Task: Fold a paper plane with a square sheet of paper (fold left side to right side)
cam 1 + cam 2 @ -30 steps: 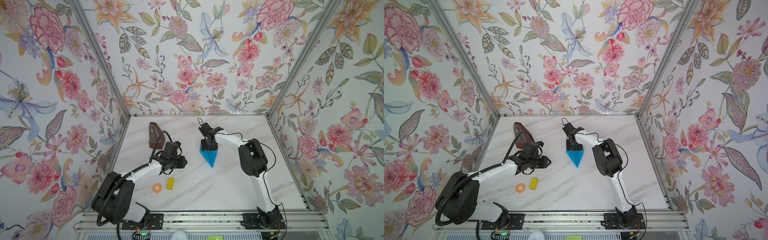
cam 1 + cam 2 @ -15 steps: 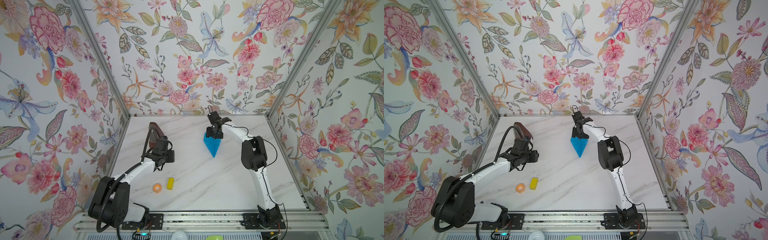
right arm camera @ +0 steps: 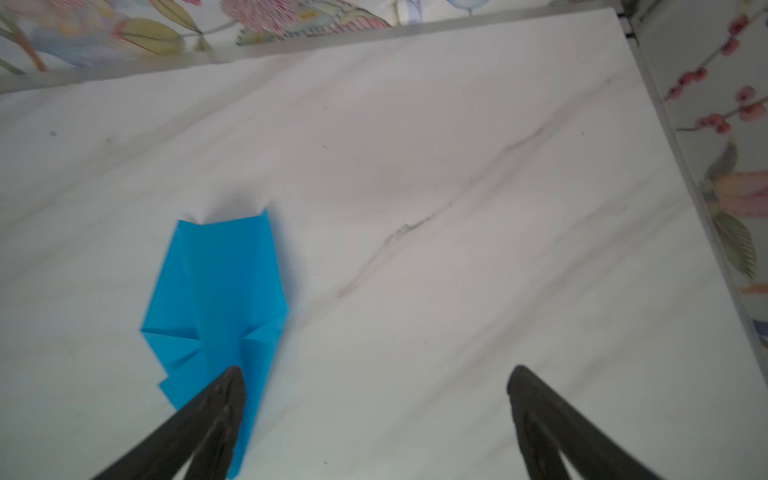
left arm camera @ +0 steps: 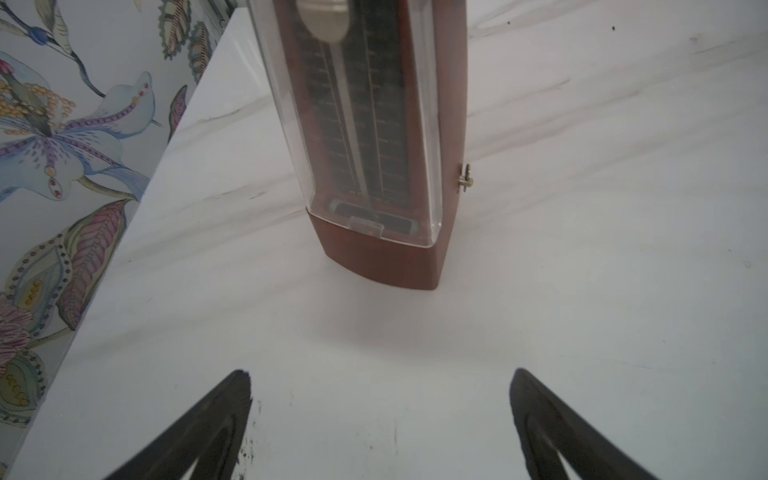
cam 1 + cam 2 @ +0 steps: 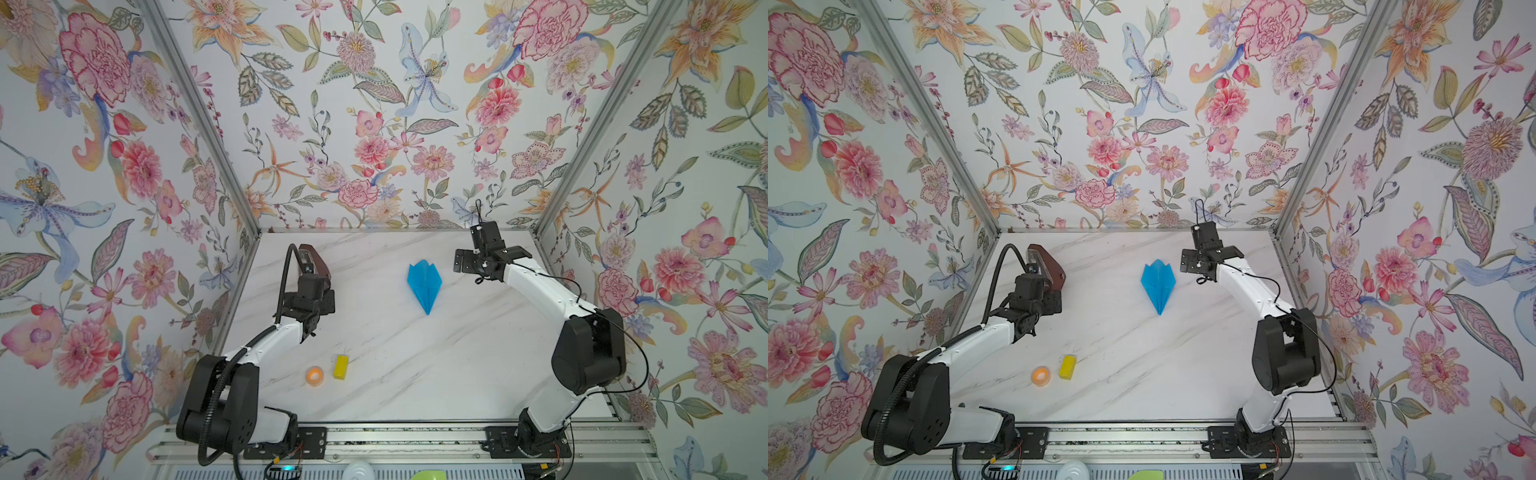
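The square sheet of paper is folded into a bright blue paper plane point(image 5: 424, 284) point(image 5: 1158, 282), a dart lying flat on the marble table with its nose toward the front. My right gripper point(image 5: 486, 259) point(image 5: 1208, 259) hovers just right of its tail, open, with nothing between the fingers. In the right wrist view the plane point(image 3: 216, 307) sits beside and partly behind one finger point(image 3: 224, 407) of the gripper point(image 3: 376, 374). My left gripper point(image 5: 311, 293) point(image 5: 1036, 297) point(image 4: 380, 374) is open and empty at the left, far from the plane.
A brown wooden metronome point(image 5: 316, 264) point(image 5: 1046, 266) point(image 4: 374, 166) with a clear cover stands right in front of the left gripper, near the left wall. A yellow block point(image 5: 340, 367) and an orange tape roll point(image 5: 314, 375) lie at the front left. Floral walls close three sides.
Both grippers have opened. The right one let go of the plane's tail and drew off to the back right; the plane ended a little farther back. The left arm swung back-left toward the metronome.
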You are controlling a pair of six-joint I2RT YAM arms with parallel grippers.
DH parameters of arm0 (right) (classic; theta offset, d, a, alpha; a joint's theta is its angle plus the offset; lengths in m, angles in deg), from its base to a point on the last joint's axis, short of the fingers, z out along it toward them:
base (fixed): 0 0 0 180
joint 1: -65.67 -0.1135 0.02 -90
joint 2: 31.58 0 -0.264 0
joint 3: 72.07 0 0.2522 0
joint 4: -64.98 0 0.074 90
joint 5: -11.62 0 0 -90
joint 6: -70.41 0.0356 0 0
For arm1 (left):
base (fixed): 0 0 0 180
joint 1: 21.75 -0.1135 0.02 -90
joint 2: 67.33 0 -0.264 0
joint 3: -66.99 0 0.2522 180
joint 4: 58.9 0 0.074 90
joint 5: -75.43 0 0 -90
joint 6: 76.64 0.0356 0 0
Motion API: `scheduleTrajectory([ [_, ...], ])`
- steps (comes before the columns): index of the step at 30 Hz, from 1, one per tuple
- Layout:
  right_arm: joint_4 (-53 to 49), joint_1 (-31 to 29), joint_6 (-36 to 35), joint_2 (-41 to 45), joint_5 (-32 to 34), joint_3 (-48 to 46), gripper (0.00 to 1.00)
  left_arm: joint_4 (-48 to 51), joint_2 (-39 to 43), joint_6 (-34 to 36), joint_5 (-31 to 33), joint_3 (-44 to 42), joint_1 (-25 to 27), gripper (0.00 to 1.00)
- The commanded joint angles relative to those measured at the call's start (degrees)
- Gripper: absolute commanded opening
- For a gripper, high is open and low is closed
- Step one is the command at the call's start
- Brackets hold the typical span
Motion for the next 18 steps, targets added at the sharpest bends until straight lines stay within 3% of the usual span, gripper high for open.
scheduleTrajectory([
  [1, 14.23, 4.11, -5.17, 6.0, 4.98, -13.57, 0.99, -12.29, -0.56, 7.23, 4.78, -3.62, -1.25, 0.99],
  [3, 24.3, 7.39, -9.18, 10.67, 3.05, -23.83, 0.99, -21.9, -0.59, 11.08, 3.9, -8.12, -1.92, 0.99],
  [6, 48.68, 10.29, -15.84, 15.64, 3.22, -41.35, 0.99, -34.7, -2.1, 13.37, 1.7, -13.47, -3.8, 0.99],
  [8, 60.26, 13.36, -15.77, 16.21, 1.61, -48.76, 0.99, -42.84, -3.55, 14.3, -2.26, -16.28, -5.59, 0.99],
  [12, 70.37, 18.67, -11.17, 16.72, -5.45, -53.51, 0.99, -53.28, -5.44, 15.55, -6.41, -19.36, -6.83, 0.99],
  [14, 77.74, 20.54, -10.04, 15.83, -9.64, -55.81, 0.99, -53.19, -5.56, 13.61, -7.8, -19.64, -8.64, 0.99],
  [18, 90.19, 22.24, -9.53, 7.88, -14.56, -58.54, 0.99, -62.71, -7.09, 11.82, -13.71, -24.23, -11.64, 0.99],
])
